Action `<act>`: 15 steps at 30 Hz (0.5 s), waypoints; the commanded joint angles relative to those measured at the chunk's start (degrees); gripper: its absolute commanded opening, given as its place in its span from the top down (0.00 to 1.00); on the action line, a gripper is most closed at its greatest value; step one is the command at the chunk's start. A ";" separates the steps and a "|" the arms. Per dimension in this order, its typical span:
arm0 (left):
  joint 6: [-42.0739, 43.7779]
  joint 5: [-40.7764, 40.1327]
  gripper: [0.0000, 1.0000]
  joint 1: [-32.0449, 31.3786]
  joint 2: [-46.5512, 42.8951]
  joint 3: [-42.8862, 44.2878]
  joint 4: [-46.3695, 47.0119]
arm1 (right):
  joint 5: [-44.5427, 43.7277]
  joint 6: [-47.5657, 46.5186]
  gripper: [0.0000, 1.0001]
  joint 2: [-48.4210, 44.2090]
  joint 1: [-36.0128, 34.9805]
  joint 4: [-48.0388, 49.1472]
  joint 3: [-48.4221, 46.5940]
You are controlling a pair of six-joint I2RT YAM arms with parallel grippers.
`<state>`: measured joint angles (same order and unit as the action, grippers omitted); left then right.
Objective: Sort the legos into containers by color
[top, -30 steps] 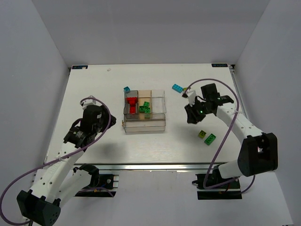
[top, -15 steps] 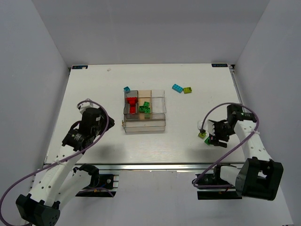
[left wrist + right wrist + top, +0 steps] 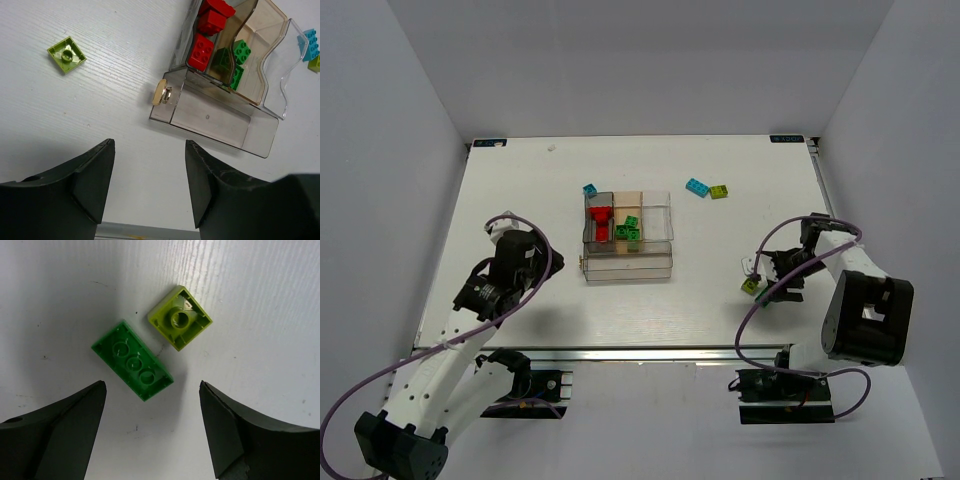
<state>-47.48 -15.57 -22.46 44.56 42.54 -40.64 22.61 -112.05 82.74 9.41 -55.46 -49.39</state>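
Observation:
The clear divided box (image 3: 630,268) holds red bricks (image 3: 601,222) in one compartment and green bricks (image 3: 628,233) in the one beside it. The left wrist view shows the same box (image 3: 215,125). My right gripper (image 3: 768,283) is open low over the table. Its fingers straddle the spot just short of an upturned green brick (image 3: 132,360) and an upturned lime brick (image 3: 180,317), touching neither. My left gripper (image 3: 149,141) is open and empty left of the box. An upturned lime brick (image 3: 66,53) lies ahead of it.
A cyan brick (image 3: 590,189) lies against the box's far left corner. A cyan brick (image 3: 697,187) and a lime brick (image 3: 720,191) lie together at the far right. The box has a round knob (image 3: 161,91) on its left side.
My right arm swung from beside the far cyan brick back to the near right and came down over the lime and green bricks. The left arm barely shifted.

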 commanded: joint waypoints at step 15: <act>-1.21 -0.34 0.31 0.13 0.00 -1.68 0.56 | -1.25 -30.07 0.23 5.59 -2.20 3.43 5.09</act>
<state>-48.14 -15.59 -22.46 44.66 41.23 -40.66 21.15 -112.86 86.96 8.23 -53.60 -45.87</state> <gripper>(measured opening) 0.685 0.775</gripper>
